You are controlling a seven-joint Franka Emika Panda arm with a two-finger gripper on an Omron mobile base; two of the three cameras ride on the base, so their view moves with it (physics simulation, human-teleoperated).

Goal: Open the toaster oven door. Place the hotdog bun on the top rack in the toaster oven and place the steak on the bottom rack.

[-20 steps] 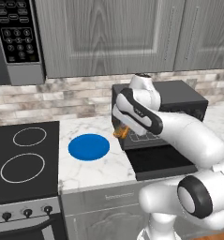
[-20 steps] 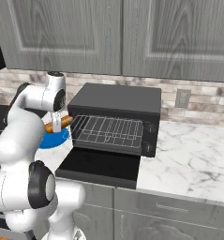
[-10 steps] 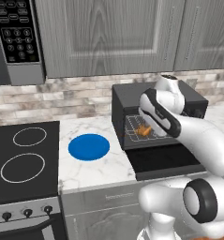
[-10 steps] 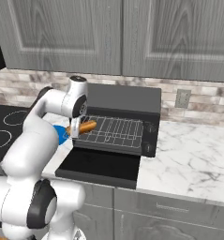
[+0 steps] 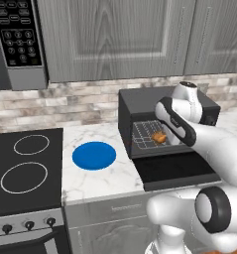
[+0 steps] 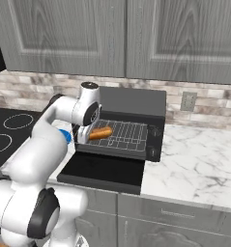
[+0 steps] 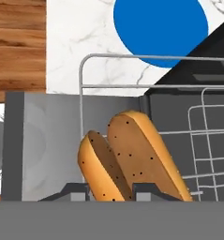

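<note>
Grey cabinets hang above a white marble counter (image 5: 97, 181) with a brick backsplash behind. On the counter sits the black toaster oven (image 6: 131, 103), its door (image 6: 105, 170) folded down flat in front. Gripper (image 7: 108, 190) is at the oven mouth, jaws narrowed and clamped on the bun (image 7: 130, 157), which pokes out between the two fingertips (image 7: 148, 191). Bun sits over the front left part of a wire rack (image 6: 124, 135) in the oven opening; can't tell which of the two racks. Blue plate (image 5: 94, 155) lies on the counter just left of the oven, bare. Stove (image 5: 23, 166) is further left of the oven, microwave (image 5: 16, 39) above it.
</note>
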